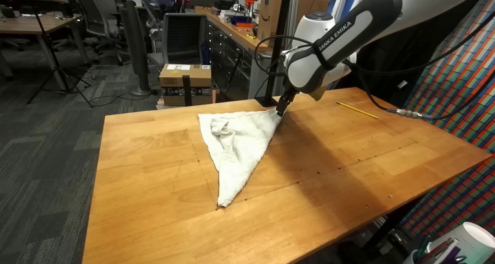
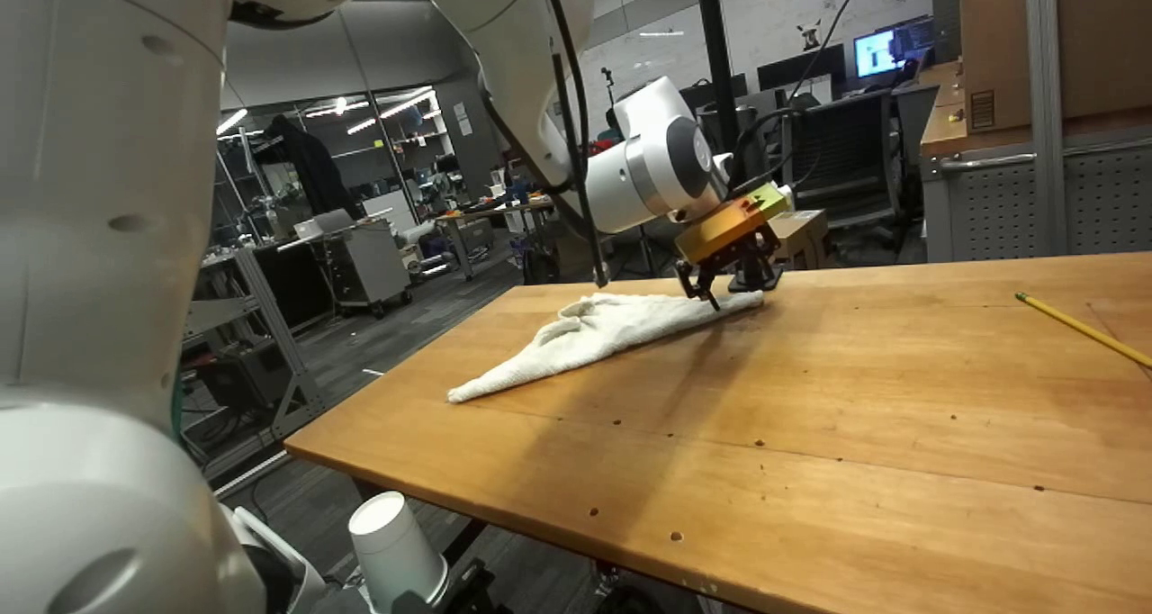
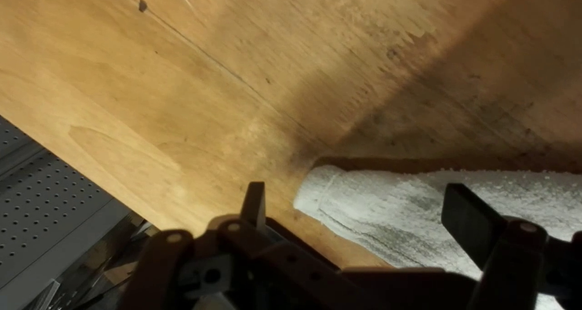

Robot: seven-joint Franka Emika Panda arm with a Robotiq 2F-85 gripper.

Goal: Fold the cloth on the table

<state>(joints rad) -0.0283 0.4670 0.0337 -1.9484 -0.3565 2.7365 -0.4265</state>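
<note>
The white cloth [image 1: 241,150] lies on the wooden table [image 1: 154,202] in a rough triangle, with a rumpled fold on it. In an exterior view it also shows side-on [image 2: 621,321], with a long narrow end pointing toward the robot base. My gripper [image 1: 280,113] is at the cloth's corner near the table's far edge. It also shows in an exterior view [image 2: 702,302], low over the cloth. In the wrist view my gripper [image 3: 354,187] is open, the cloth's corner [image 3: 386,201] showing between its fingers. The right finger overlaps the cloth in view; I cannot tell whether it touches.
A yellow pencil [image 1: 357,110] lies on the table, also seen in an exterior view [image 2: 1084,329]. A black post with a base [image 2: 754,276] stands at the table edge close to my gripper. A white cup [image 2: 396,542] is below the table edge near the robot base.
</note>
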